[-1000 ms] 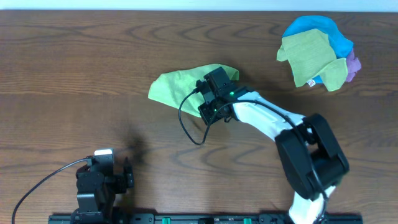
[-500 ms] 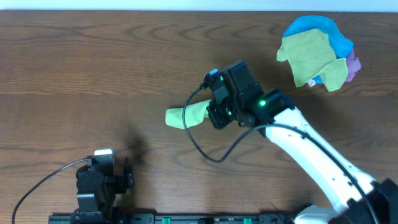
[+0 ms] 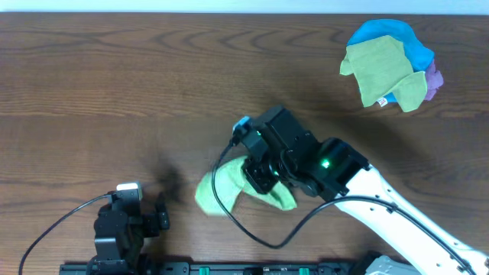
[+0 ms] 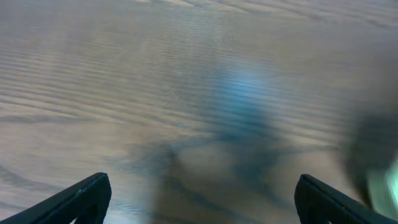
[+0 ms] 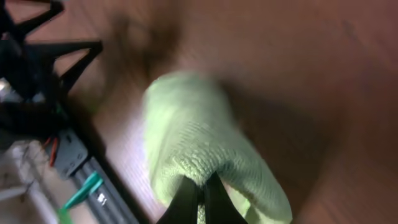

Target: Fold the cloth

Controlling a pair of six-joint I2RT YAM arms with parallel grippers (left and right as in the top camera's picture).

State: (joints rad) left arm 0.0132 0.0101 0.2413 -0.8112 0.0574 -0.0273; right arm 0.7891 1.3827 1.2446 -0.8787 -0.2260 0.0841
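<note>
The bright lime-green cloth (image 3: pixel 218 191) hangs bunched from my right gripper (image 3: pixel 256 177) above the table's front middle. In the right wrist view the cloth (image 5: pixel 199 143) drapes over the shut fingers (image 5: pixel 200 198), which pinch a fold of it. My left gripper (image 3: pixel 157 218) rests at the front left near the base rail. In the left wrist view its two fingertips (image 4: pixel 87 196) stand wide apart over bare blurred wood, with nothing between them. A white tag shows at the front edge of the other cloths' pile.
A pile of other cloths (image 3: pixel 390 65), olive yellow-green over blue and purple, lies at the back right. A black cable (image 3: pixel 229 221) loops from the right arm. The base rail (image 3: pixel 252 267) runs along the front edge.
My right gripper has carried the lime-green cloth from the table's middle toward the front and slightly left, lifting it into a hanging bundle. The left arm has barely moved.
</note>
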